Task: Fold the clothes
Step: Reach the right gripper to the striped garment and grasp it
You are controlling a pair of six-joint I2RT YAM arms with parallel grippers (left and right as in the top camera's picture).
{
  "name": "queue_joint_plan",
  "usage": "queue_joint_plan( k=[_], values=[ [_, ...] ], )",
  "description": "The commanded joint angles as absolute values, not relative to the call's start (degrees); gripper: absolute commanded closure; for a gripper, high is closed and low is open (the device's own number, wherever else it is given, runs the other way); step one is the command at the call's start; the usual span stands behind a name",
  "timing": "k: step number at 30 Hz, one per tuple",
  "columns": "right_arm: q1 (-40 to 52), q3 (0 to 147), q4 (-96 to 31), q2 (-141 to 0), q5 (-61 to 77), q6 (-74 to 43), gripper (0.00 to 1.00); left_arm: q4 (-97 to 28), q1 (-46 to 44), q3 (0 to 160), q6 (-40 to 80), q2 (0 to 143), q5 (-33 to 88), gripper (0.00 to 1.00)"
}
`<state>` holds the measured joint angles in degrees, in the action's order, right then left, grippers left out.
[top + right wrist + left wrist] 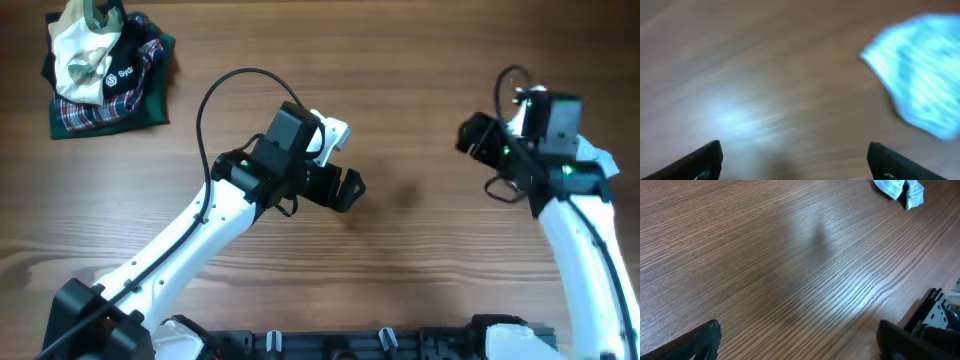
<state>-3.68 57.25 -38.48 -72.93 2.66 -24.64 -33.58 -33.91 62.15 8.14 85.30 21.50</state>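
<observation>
One wooden table carries two arms; you appear to be at the reach, with nothing yet lifted. One spare heap, with one plaid cloth, one black garment and one pale garment, sits at the far left corner. The single pale checked garment lies on the wood ahead of the right gripper, whose fingers stand apart and empty; the left gripper likewise. Next, you likely need to pinch one thin edge against the wood

Your right wrist view is blurred: the thin pale blue-and-white checked garment is a bright smear cut off by the right edge, pattern unreadable. Your left wrist view crops it at the top edge. Overhead, the plaid, black and pale cloth heap is cut by the top edge; its white logo is too small to read.
</observation>
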Motion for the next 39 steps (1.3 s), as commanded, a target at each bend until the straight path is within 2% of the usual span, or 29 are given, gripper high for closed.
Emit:
queue_joint_plan(
  k=[1,4,6,18,28,29,31,34,35,39],
  values=[
    [-6.22,57.63,-38.44,-81.06,-6.24,-33.47,0.09,-33.65,-34.02,63.18,6.85,85.23,22.44,0.0],
    [-8.75,57.63,-36.03,-88.49,-7.7,-33.65,0.13,-33.65,-34.02,63.18,6.85,85.23,22.44,0.0],
    [-9.8,57.63,-36.03,-91.29,-12.16,-36.27,0.23,-33.52,-34.02,63.18,8.01,85.23,22.41,0.0],
    [-10.22,57.63,-30.02,-94.0,-18.04,-37.5,0.27,-33.28,-34.04,63.11,10.94,85.25,22.44,0.0],
    [-10.22,57.63,-27.7,-102.1,-18.41,-35.75,0.3,-33.1,-34.02,63.0,10.94,85.3,22.41,0.0],
    [-10.33,57.63,-27.64,-103.02,-18.44,-35.73,0.35,-33.1,-34.02,63.0,10.92,85.3,22.41,0.0],
    [-10.52,57.63,-27.62,-103.79,-18.44,-35.31,0.53,-33.08,-34.02,63.0,10.92,85.3,22.41,0.0],
    [-10.59,57.65,-27.44,-103.77,-18.02,-34.46,0.91,-33.04,-34.02,63.0,10.92,85.3,22.41,0.0],
    [-10.59,57.76,-27.46,-103.59,-16.99,-34.39,0.96,-33.04,-34.02,63.0,10.92,85.3,22.41,0.01],
    [-10.57,58.63,-25.45,-100.18,2.98,-24.95,0.96,-33.52,-33.1,63.02,10.92,84.95,20.86,0.04]
  ],
)
